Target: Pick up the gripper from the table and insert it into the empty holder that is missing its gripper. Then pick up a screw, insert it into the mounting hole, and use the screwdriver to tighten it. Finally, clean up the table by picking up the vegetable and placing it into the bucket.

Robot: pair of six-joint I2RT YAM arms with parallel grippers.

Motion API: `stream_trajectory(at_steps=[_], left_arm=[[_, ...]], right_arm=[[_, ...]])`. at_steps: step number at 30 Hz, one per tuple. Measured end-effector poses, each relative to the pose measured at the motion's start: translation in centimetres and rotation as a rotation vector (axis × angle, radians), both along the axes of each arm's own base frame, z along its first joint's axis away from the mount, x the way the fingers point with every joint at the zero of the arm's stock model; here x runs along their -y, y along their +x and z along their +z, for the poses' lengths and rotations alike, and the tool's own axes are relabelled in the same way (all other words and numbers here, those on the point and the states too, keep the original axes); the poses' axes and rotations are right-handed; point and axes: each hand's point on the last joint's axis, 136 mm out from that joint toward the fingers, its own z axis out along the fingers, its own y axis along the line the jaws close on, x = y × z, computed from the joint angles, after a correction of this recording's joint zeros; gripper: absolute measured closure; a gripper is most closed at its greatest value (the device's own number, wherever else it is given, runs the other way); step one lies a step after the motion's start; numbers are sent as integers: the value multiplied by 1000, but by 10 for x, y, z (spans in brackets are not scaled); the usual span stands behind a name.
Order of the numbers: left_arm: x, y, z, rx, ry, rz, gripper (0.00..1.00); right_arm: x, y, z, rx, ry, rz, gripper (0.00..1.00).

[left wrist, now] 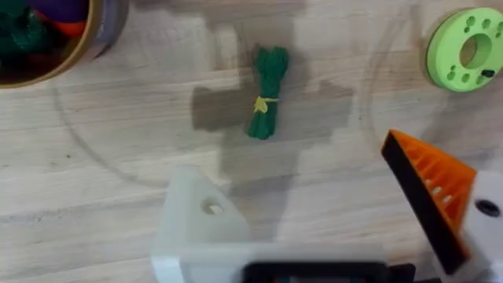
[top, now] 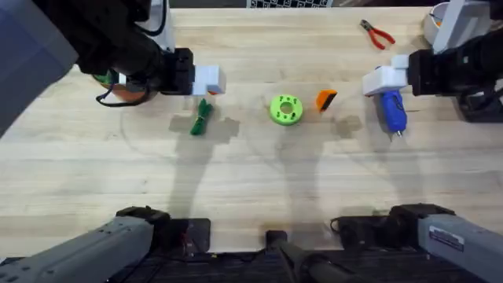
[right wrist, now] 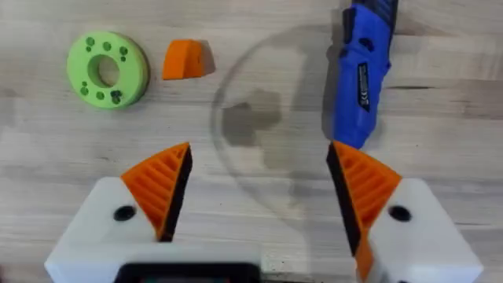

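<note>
Loose gripper (top: 326, 100) lies untouched on the tabletop (top: 251, 181).

Right end effector (right wrist: 259, 196) hovers spread wide, empty; a skewed approach could nudge the screwdriver (right wrist: 363, 71) just beside it.

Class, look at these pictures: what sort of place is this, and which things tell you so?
Probably a robotics workbench: a wooden table holding a blue screwdriver, red-handled pliers and a loose orange gripper tip.
</note>
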Motion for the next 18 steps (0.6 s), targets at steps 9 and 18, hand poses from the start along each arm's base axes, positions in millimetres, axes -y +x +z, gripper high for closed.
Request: stream_trajectory(at_steps=[9,18], left_arm=[[-4,9,12,46,21,12,16],[-9,26,78,203,79,-61,15]], right_arm=[[0,0,0,0,0,0,7],[0,0,0,0,0,0,9]])
